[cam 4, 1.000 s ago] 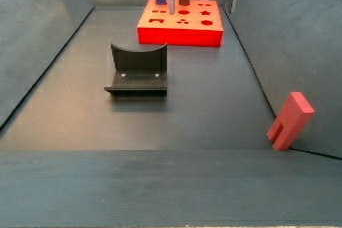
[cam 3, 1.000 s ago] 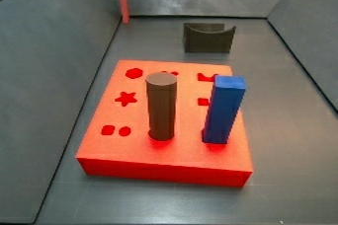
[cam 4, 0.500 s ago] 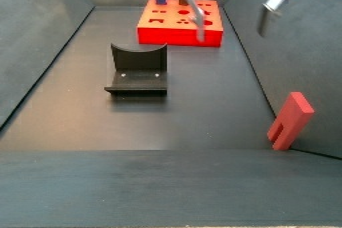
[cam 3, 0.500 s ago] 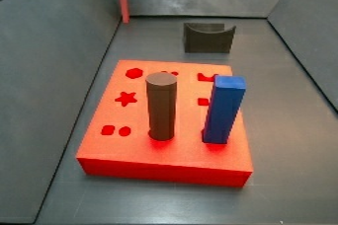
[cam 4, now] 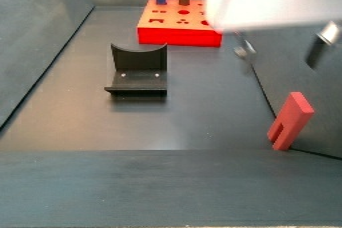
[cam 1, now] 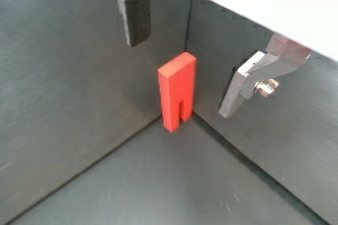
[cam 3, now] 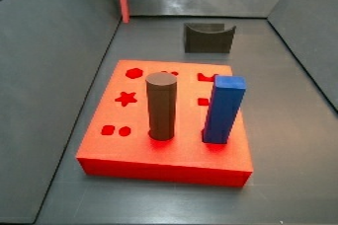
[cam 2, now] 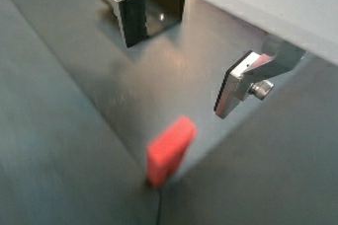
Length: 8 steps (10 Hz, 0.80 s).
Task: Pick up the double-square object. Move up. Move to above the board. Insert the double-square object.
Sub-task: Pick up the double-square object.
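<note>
Wrist views show the hand [cam 1: 185, 61] spread open above the double-square object [cam 1: 177, 91] leaning on a grey wall.

Side views face each other across the board [cam 3: 165, 120] [cam 4: 179, 22]; wrist views look down past the gripper [cam 1: 192, 56] at the double-square object [cam 1: 177, 91].

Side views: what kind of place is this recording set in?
Likely a walled test bin for peg insertion: grey floor, red board with shaped holes, fixture, red bar against the wall, gripper above it.
</note>
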### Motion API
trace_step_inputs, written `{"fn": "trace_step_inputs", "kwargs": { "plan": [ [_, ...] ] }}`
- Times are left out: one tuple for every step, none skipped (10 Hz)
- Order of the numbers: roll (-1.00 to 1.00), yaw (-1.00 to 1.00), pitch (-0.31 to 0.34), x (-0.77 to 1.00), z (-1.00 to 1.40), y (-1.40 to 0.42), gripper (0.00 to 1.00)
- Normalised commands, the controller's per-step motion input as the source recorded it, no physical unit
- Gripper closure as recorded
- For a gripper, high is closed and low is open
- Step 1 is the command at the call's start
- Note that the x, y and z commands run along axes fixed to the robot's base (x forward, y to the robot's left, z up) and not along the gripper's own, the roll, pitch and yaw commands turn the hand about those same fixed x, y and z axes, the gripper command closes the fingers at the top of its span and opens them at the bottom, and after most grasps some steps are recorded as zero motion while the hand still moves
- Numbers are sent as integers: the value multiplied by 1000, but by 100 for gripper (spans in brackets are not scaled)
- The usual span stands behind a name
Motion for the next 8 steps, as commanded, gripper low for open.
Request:
{"fn": "trace_step_inputs", "kwargs": {
  "plan": [
    [0,54,-106,-297,-623,400,0],
    [0,54,-109,-297,-694,386,0],
    [0,60,-91,-174,-749,369,0],
    [-10,6,-63,-3,-817,303,0],
    [0,0,-77,0,-943,157,0],
    [36,0,-81,0,-963,0,0],
    [26,0,-93,0,-494,0,0],
    [-27,0,-33,-34,0,6,0]
  ]
}}
